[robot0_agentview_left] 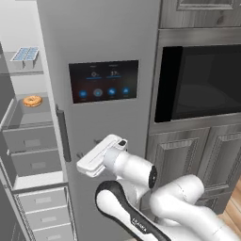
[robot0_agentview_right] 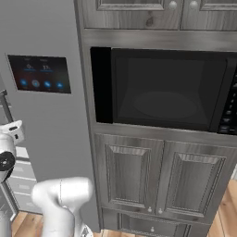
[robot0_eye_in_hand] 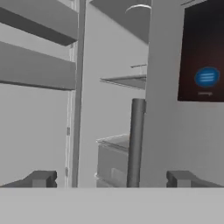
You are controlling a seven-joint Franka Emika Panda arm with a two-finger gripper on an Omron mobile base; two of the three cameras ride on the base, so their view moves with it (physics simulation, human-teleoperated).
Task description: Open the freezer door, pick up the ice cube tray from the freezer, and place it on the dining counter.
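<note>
The gripper [robot0_eye_in_hand: 109,178] has its jaws wide apart and empty, with a dark bar handle [robot0_eye_in_hand: 135,142] rising between the two tips toward twelve o'clock. Judging by this, the opening step is done: the freezer [robot0_agentview_left: 33,155] stands open, white walls and grey drawers showing. The ice cube tray [robot0_agentview_left: 25,54] sits on an upper shelf at about ten o'clock in the left base view, above a donut [robot0_agentview_left: 32,100]. Reaching in, lifting the tray and carrying it to the dining counter are all left.
</note>
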